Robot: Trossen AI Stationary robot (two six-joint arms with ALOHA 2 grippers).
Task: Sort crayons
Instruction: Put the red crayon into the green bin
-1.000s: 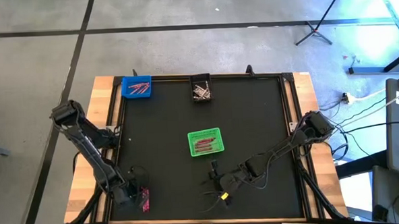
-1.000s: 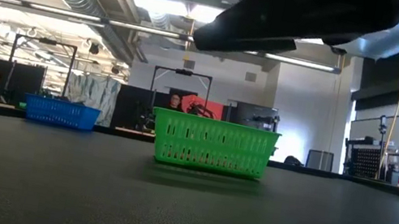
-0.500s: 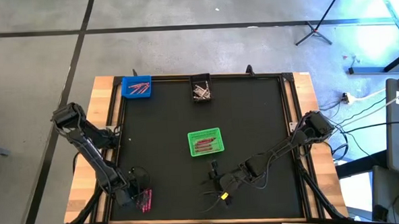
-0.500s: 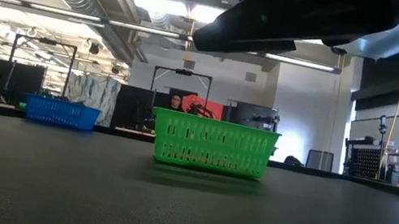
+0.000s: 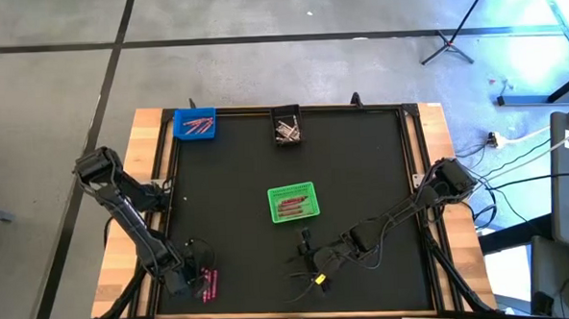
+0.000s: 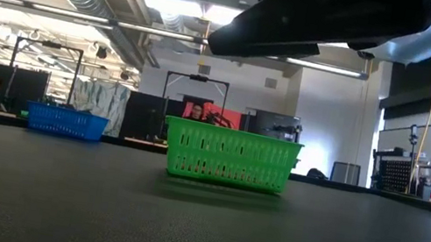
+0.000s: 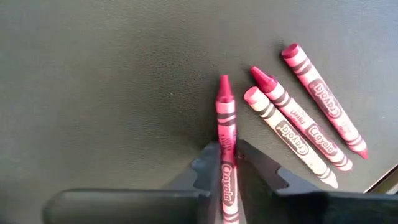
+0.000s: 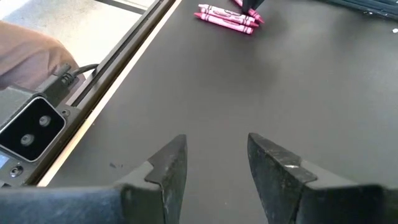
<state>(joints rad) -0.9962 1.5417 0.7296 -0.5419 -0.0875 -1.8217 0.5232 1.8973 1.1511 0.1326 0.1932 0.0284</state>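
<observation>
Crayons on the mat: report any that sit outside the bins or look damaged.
Four red crayons lie loose on the black mat near the left gripper, outside all bins. Its fingers have one crayon between them; three lie beside it. None looks broken. The right gripper hangs open over bare mat.

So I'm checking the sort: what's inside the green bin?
The high view shows reddish crayons lying in the green bin. Their count is unclear, and the low view's mesh wall hides them.
</observation>
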